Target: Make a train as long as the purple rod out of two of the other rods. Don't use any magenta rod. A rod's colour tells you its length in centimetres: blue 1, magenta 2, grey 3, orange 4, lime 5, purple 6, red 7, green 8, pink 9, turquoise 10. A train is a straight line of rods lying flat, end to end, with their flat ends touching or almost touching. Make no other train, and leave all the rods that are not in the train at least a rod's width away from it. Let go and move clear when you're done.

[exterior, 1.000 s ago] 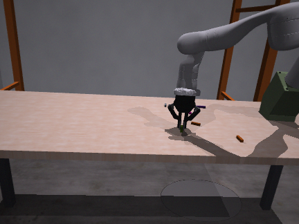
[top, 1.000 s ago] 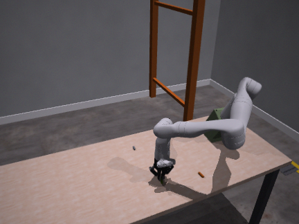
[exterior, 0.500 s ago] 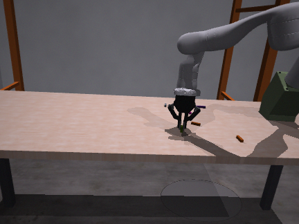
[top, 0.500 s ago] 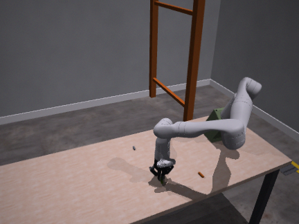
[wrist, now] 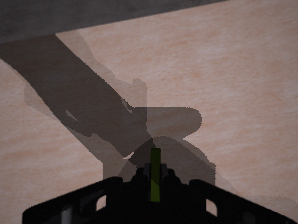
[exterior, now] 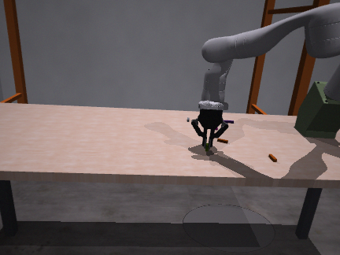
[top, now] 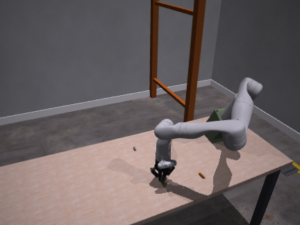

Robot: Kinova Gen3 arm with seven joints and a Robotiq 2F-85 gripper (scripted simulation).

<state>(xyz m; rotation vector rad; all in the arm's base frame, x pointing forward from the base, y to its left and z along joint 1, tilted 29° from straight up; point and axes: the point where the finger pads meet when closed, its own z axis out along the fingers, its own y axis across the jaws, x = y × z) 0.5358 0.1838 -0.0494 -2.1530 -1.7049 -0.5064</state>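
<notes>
My gripper (top: 162, 180) (exterior: 207, 145) (wrist: 155, 172) points straight down, just above the table (top: 69, 180) (exterior: 79, 138), near its front edge. It is shut on a lime rod (top: 162, 181) (exterior: 207, 148) (wrist: 155, 167), which sticks out past the fingertips. The purple rod (exterior: 229, 121) lies behind the gripper and is hidden by the arm in the top view. One orange rod (exterior: 223, 140) lies just right of the gripper. Another orange rod (top: 201, 175) (exterior: 272, 157) lies further right. A small grey-looking rod (top: 135, 148) (exterior: 188, 119) lies farther back.
The arm's green base block (top: 217, 121) (exterior: 319, 110) stands at the table's far right corner. An orange ladder frame (top: 192, 69) stands behind the table. The table's front edge is close to the gripper.
</notes>
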